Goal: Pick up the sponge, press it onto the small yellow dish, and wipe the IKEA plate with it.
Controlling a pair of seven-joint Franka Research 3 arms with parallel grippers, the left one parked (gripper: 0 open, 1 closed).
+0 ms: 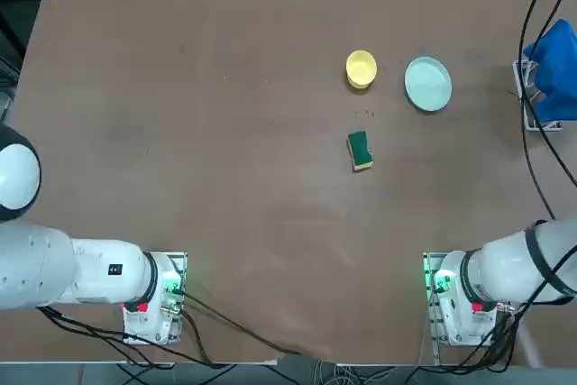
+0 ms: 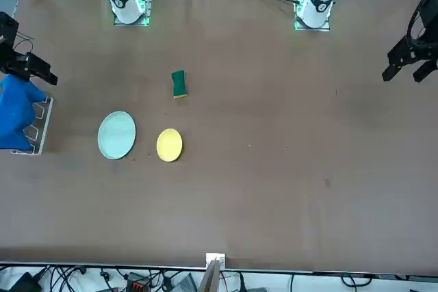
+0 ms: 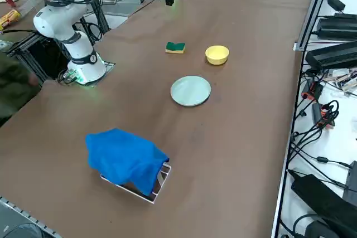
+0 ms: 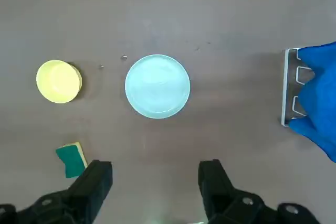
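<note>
The sponge [image 1: 361, 151] lies flat on the tabletop [image 1: 198, 160], green face up, just short of the small yellow dish [image 1: 361, 68], with the pale IKEA plate [image 1: 427, 84] beside the dish — all three apart. The right end effector [image 4: 155, 179] hangs high over them, fingers spread and empty, so any grasp would want the fingers across the sponge's narrow sides. Nothing crowds the sponge — a blue cloth [image 1: 552, 69] draped on a small rack [image 3: 159, 185] sits well off.
</note>
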